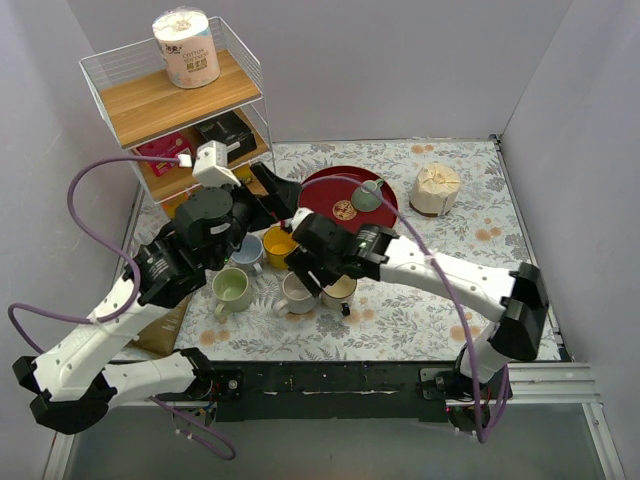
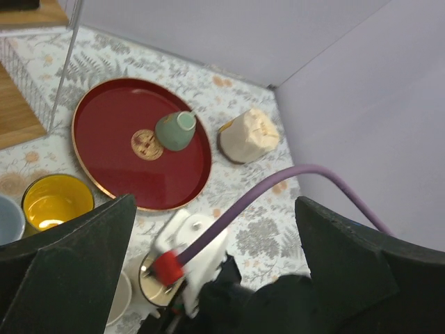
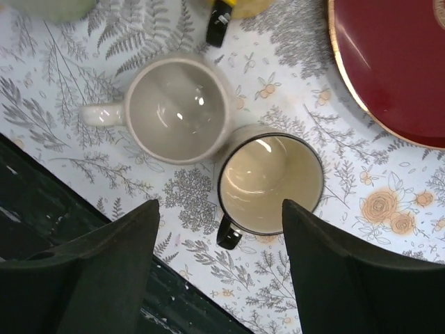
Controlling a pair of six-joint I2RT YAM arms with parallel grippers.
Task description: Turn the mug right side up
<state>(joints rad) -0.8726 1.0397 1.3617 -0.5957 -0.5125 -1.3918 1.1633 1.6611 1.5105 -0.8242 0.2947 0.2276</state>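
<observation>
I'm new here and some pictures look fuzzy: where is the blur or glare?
Left wrist view: the left gripper's fingers are blurred; the yellow cup glints. Right wrist view: small highlights inside the white mug and the black-rimmed mug; the tablecloth print is sharp.

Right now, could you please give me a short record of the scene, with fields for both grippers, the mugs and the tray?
right gripper: open, holding nothing, above two mugs
white mug: upright, empty, handle to the left in the right wrist view
cream mug: upright, empty, black rim and handle, right beside the white mug
left gripper: open, holding nothing
red tray: on the floral table
green cup: lying on its side on the tray
yellow cup: upright, beside the tray
</observation>
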